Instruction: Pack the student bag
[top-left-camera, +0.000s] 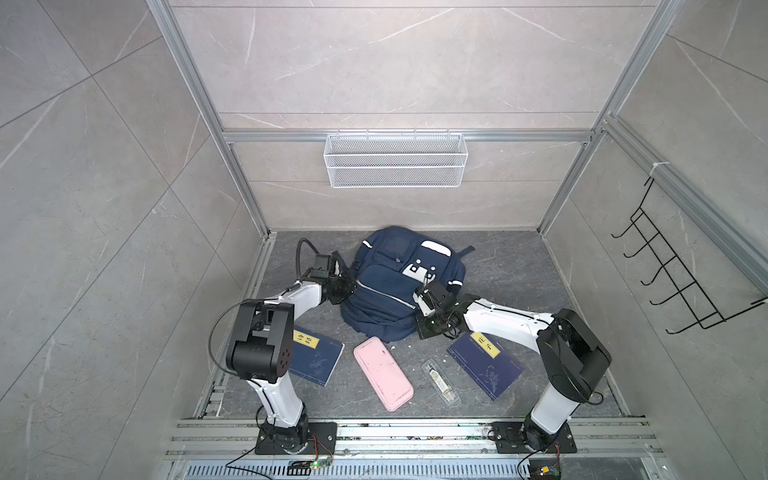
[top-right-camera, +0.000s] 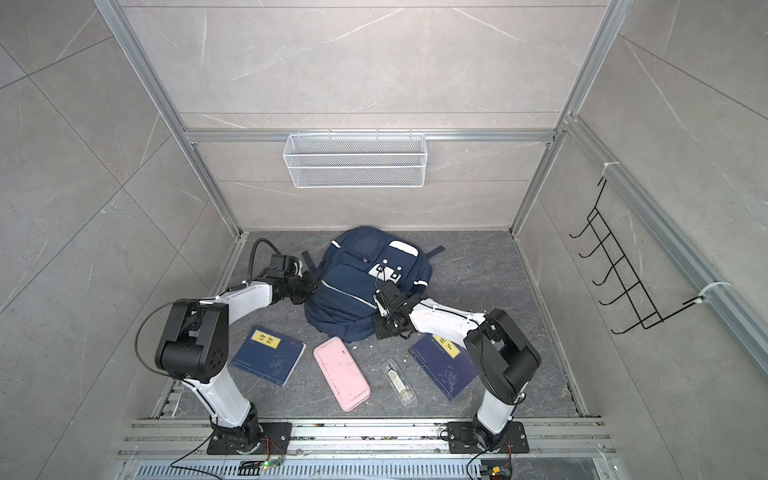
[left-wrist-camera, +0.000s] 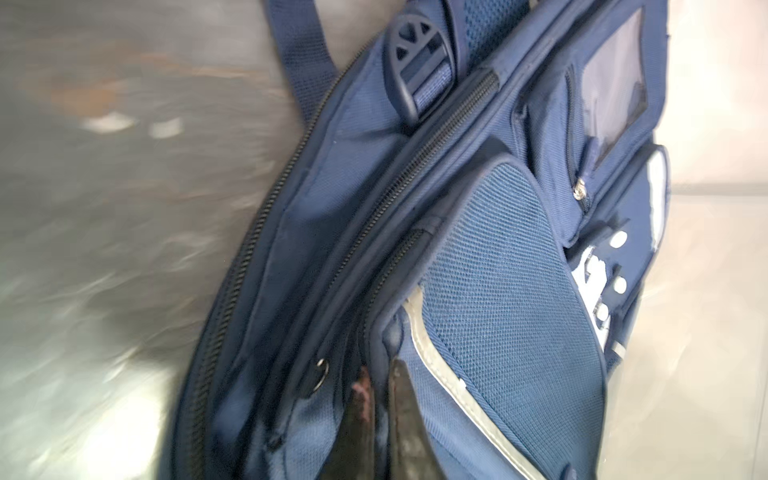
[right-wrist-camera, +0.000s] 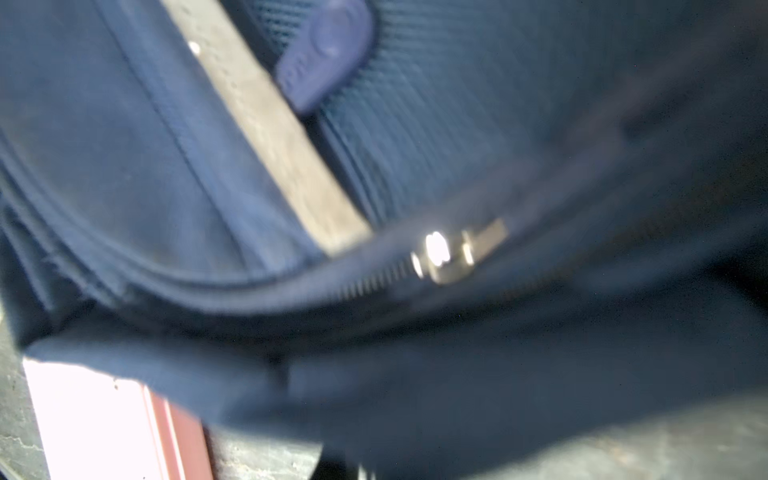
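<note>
Left pincer (left-wrist-camera: 380, 374): pressed together on a fold of navy cloth at the bag's side. Its dark fingers (left-wrist-camera: 409, 419) lie on either side of a piped seam, just beside a small metal zip ring (left-wrist-camera: 320, 372).

Right pincer (top-left-camera: 417, 309): pressed together at the bag's opposite side. Its tips are hidden in every view, so we cannot tell whether cloth is caught between them. Its blurred wrist view shows a silver zip slider (right-wrist-camera: 449, 253) beside a grey reflective stripe (right-wrist-camera: 266, 124).

Student bag (top-left-camera: 390, 286): lies front up toward the back of the dark surface (top-left-camera: 519, 282), between the two pincers. The zip runs we can see look closed.

Handling: we judge the bag soft and limp, and light while it looks unfilled. It should sag and slide rather than hold its shape, so one pincer should anchor it while the other pulls.

Where to hold: we favour piped seams, strap webbing or a zip pull. Flat panels give little to pinch, and the reflective stripe may be slick.

Surroundings: two navy books (top-left-camera: 318, 357) (top-left-camera: 486, 365), a pink case (top-left-camera: 383, 372) and a clear case (top-left-camera: 440, 380) lie nearer the arm bases, all outside the bag. The pink case's far end is just beside the bag's near edge.
</note>
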